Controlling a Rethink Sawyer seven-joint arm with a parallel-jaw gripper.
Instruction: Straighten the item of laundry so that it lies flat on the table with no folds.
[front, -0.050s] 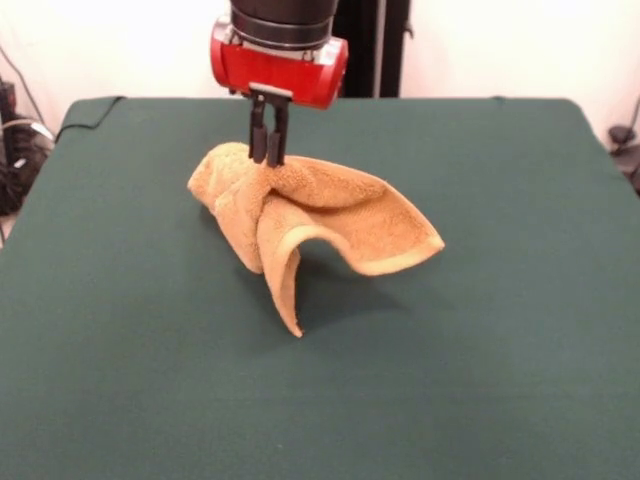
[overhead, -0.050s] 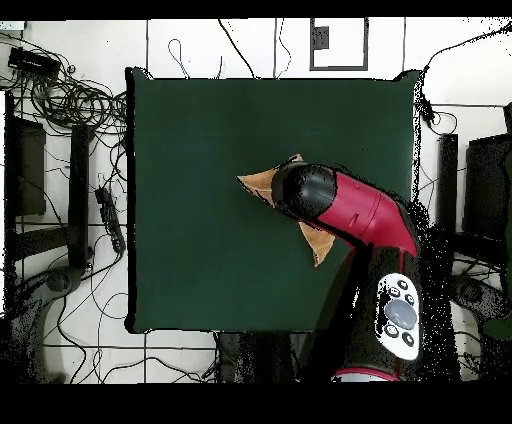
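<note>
Nearest the camera in the front view there's just bare green table (front, -0.050s: 320, 400), nothing in the way, so plenty of room to work with. A bit further in is the towel (front, -0.050s: 330, 215), and it's nowhere near flat: I've got it pinched up off the cloth, roughly mid-table and a little toward the left of that view. One corner hangs down in a point toward the table; can't honestly tell if the tip is touching or just hovering above its shadow. Another flap sticks out to the right with the border band showing along its edge, and the rest is bunched into a rounded wad on the left. Right above that, my jaws (front, -0.050s: 268, 158) are closed tight on a fold at the top of the bundle, holding the weight of it. From overhead my arm covers most of the towel (overhead, -0.050s: 262, 182), only two tan corners poke out either side, around the middle of the table (overhead, -0.050s: 180, 150). No tag that I can spot from either angle. So I'd say I'm in the lift part of the job, with the spreading still to do. My guess for the next move: lower it so the hanging corner lands first, then drag sideways low over the table so the rest lays out behind it instead of piling up, and only let go once it's stretched. The wadded side looks like the bit most likely to stay folded under.
</note>
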